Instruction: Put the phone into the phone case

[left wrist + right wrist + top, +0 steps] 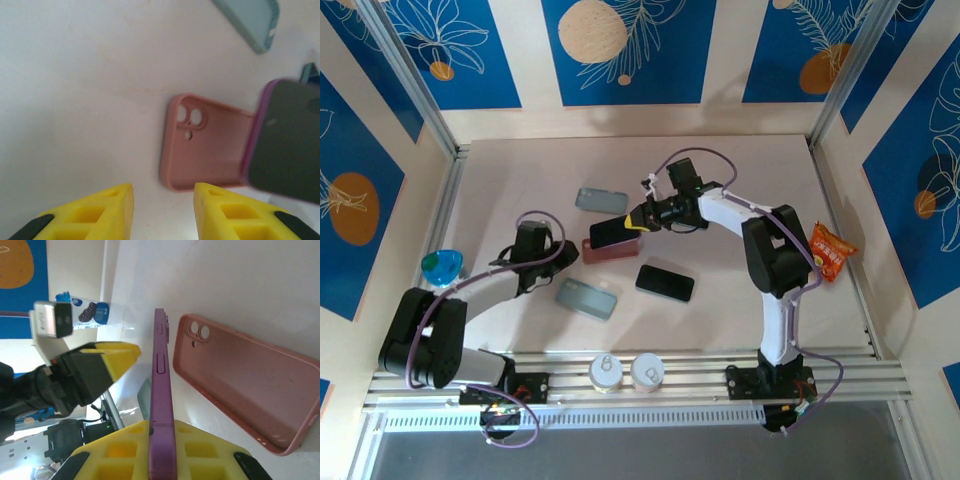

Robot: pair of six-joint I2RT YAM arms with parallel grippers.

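From the top camera, the case [612, 251] lies flat near the middle of the table [740, 170], hollow side up. The right gripper [632, 224] holds the phone [608, 232] tilted just above it. Whether phone and case touch cannot be told here. The left gripper [565, 258] waits just beside the left end of the case. A black phone [665, 282] lies apart, nearer the front edge.

In the left wrist camera, the left gripper [162, 210] is partly open with nothing between its fingers [112, 212], over bare table just short of the camera-hole end of the case [205, 150]. The phone [285, 145] shows its dark face and covers the other end of the case.

In the right wrist camera, the right gripper [161, 450] is closed on the phone [161, 390], seen edge-on, purple side and buttons visible. The case [245, 390] lies open beside it. The phone is held at a shallow tilt above it and is not yet inside.

The risks are probably these. The case is light and nothing pins it, so a push from the tilted phone could press on one wall and make the case slide or tip up. The right fingers clamp both flat faces, so one finger would likely meet the case before the phone seats. It is also unclear whether the lens end of the phone matches the holes; a wrong end would block the fit.
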